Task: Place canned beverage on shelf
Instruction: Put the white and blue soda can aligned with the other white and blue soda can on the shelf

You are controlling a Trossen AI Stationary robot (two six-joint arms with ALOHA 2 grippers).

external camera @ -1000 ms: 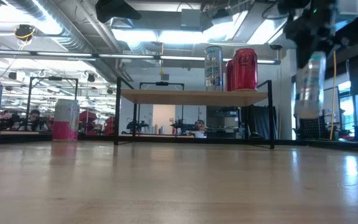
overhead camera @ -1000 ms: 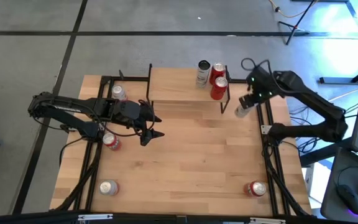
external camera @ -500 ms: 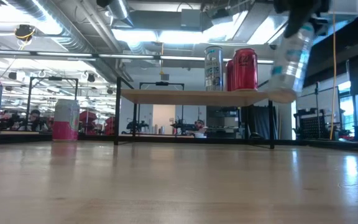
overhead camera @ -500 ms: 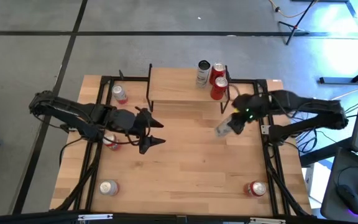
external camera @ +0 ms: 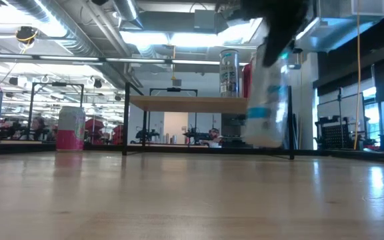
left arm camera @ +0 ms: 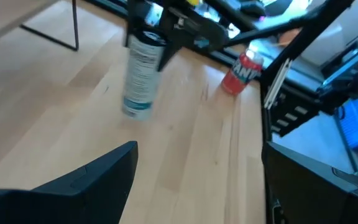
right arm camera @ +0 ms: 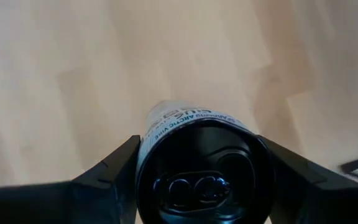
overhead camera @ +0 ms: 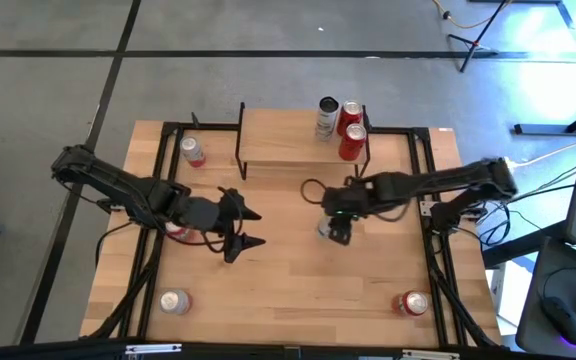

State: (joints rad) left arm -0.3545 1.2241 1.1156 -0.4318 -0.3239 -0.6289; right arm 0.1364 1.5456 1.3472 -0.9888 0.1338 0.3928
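Currently eight cylindrical cans: three on the plank-topped shelf (overhead camera: 288,140) at upper centre, four on the table, one slim silver can (overhead camera: 334,229) mid-frame clamped by the right gripper (overhead camera: 340,215); left gripper (overhead camera: 246,228) gapes empty.

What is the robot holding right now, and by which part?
The right end effector grips a white can at its top end; the left end effector holds nothing.

The held can (external camera: 267,107) is motion-blurred; it hides the shelf's red cans.
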